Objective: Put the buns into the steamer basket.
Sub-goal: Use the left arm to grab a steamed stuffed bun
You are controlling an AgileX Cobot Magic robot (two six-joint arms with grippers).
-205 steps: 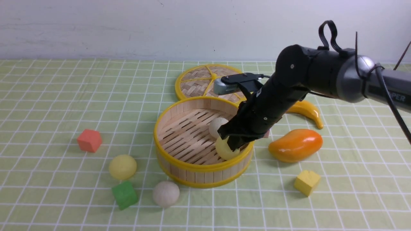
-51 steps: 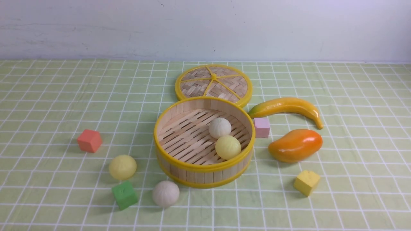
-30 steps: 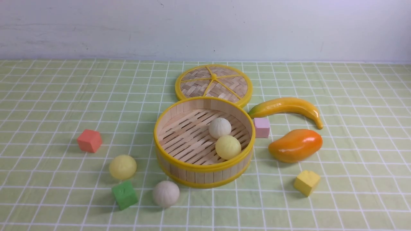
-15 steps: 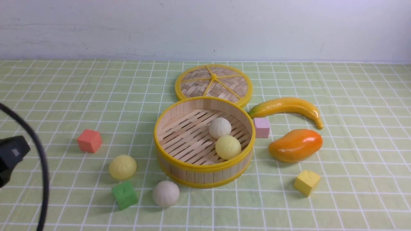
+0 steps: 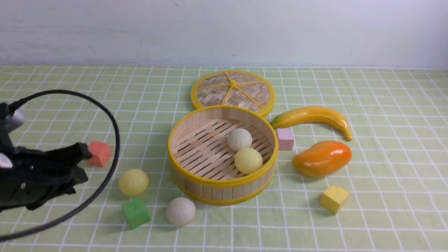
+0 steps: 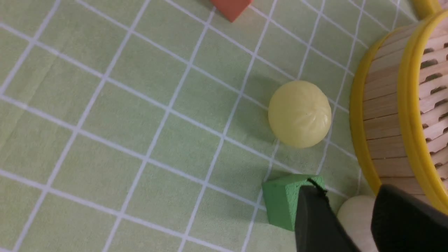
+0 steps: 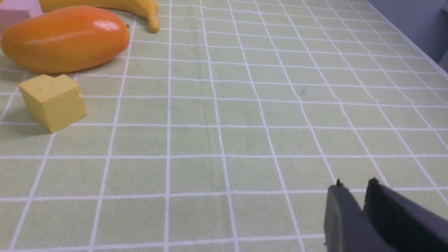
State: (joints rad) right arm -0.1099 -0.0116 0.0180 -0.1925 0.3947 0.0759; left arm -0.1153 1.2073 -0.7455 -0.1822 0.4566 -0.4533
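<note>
The steamer basket (image 5: 220, 184) stands mid-table with an off-white bun (image 5: 239, 139) and a pale yellow bun (image 5: 248, 160) on its slatted floor. Two more buns lie on the cloth to its front left, one pale yellow (image 5: 133, 182) and one off-white (image 5: 180, 211). My left gripper (image 5: 83, 163) hovers at the left, short of the yellow bun, open and empty. In the left wrist view that yellow bun (image 6: 299, 113) lies beside the basket wall (image 6: 381, 115). The off-white bun (image 6: 355, 218) shows past the left gripper (image 6: 346, 189). My right gripper (image 7: 355, 185) hangs over bare cloth, open by a narrow gap and empty.
A woven lid (image 5: 232, 89) lies behind the basket. A banana (image 5: 315, 115), mango (image 5: 322, 158), pink cube (image 5: 285, 138) and yellow cube (image 5: 334, 198) sit to its right. A red cube (image 5: 99, 153) and green cube (image 5: 135, 212) flank the loose buns. The left arm's cable loops overhead.
The left arm has come in from the left edge and moved right toward the loose buns. The right arm left the front view earlier, leaving the yellow bun in the basket.
</note>
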